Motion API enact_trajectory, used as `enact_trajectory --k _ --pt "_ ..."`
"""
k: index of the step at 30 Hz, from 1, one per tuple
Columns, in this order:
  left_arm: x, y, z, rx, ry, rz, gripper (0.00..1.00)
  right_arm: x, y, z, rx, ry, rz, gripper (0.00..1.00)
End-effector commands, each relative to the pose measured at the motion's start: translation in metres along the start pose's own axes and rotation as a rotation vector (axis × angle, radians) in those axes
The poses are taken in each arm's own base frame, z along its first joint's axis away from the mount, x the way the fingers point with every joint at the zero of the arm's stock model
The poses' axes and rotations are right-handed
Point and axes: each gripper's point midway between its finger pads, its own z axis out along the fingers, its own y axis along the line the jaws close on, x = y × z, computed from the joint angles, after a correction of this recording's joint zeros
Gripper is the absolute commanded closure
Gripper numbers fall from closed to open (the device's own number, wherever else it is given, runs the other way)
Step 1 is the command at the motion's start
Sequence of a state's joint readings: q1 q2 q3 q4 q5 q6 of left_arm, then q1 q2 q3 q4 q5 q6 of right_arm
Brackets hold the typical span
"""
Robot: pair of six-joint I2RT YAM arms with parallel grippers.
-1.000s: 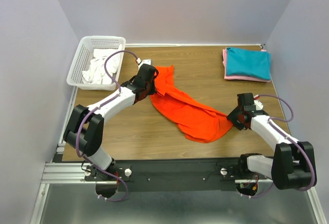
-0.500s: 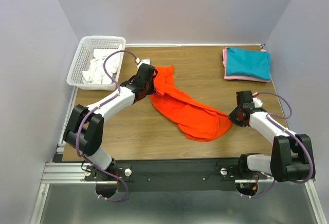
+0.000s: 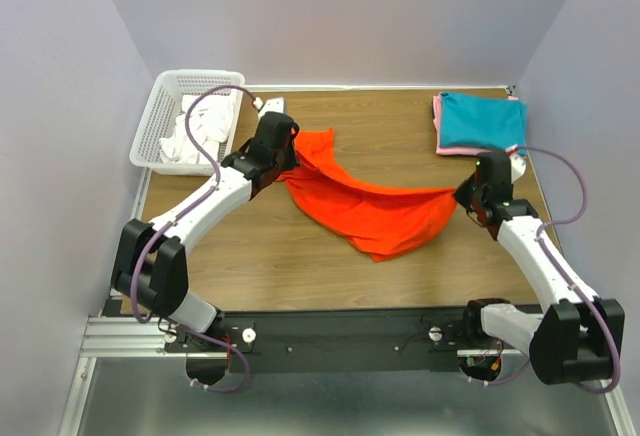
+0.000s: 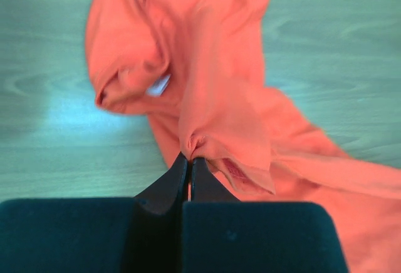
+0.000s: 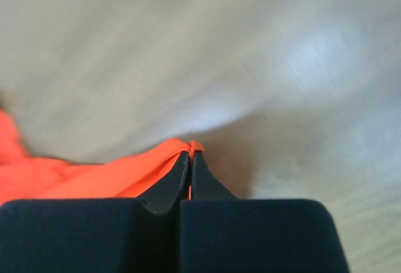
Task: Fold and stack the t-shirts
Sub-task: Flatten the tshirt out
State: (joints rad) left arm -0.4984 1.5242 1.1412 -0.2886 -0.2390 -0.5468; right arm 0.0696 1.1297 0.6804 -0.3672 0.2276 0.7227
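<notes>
An orange-red t-shirt (image 3: 365, 206) hangs stretched between both arms over the middle of the table. My left gripper (image 3: 283, 168) is shut on a bunched fold at its left end; the wrist view shows the cloth (image 4: 207, 97) pinched at the tips of the left gripper (image 4: 189, 158). My right gripper (image 3: 462, 196) is shut on the shirt's right edge, and its wrist view shows orange cloth (image 5: 94, 173) caught at the tips of the right gripper (image 5: 190, 154). A folded teal t-shirt (image 3: 485, 122) lies on a pink one (image 3: 438, 116) at the back right.
A white mesh basket (image 3: 150, 136) with white t-shirts (image 3: 195, 128) inside stands at the back left, close to my left arm. Purple walls close in three sides. A black rail runs along the near edge.
My right gripper closed on the shirt's right edge and lifted it up and toward the back. The left gripper rose slightly toward the back. The shirt now spans between them.
</notes>
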Motion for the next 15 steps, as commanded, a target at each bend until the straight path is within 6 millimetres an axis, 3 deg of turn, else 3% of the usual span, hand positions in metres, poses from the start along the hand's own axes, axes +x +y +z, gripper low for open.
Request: enact_trajectory --k 1,5,8,9,11,12,14,15 --pt "-0.091 -0.017 -0.049 0.042 -0.248 -0.027 1.0 -0.072 0.038 -0.038 -0.118 -0.204 -0.008 0.99" --pt "-0.148 -0.026 -0.101 0.085 -0.41 -0.029 1.0 -0.11 0.069 -0.077 -0.243 -0.293 0.003 0.99" --pt "-0.193 -0.034 -0.162 0.162 -0.573 -0.013 1.0 -0.145 0.083 -0.118 -0.303 -0.402 0.021 0.99" --pt "-0.202 -0.035 -0.175 0.174 -0.604 -0.017 1.0 -0.161 0.088 -0.139 -0.335 -0.456 0.029 0.99" --pt "-0.216 -0.036 -0.201 0.2 -0.659 -0.02 1.0 -0.179 0.091 -0.164 -0.36 -0.518 0.047 0.99" --pt "-0.228 -0.035 -0.229 0.221 -0.716 -0.023 1.0 -0.193 0.096 -0.19 -0.399 -0.572 0.06 0.99" --pt "-0.238 -0.033 -0.257 0.246 -0.773 -0.034 1.0 -0.205 0.099 -0.213 -0.432 -0.618 0.067 0.99" --pt "-0.244 -0.032 -0.284 0.28 -0.824 -0.021 1.0 -0.21 0.101 -0.227 -0.46 -0.641 0.066 0.99"
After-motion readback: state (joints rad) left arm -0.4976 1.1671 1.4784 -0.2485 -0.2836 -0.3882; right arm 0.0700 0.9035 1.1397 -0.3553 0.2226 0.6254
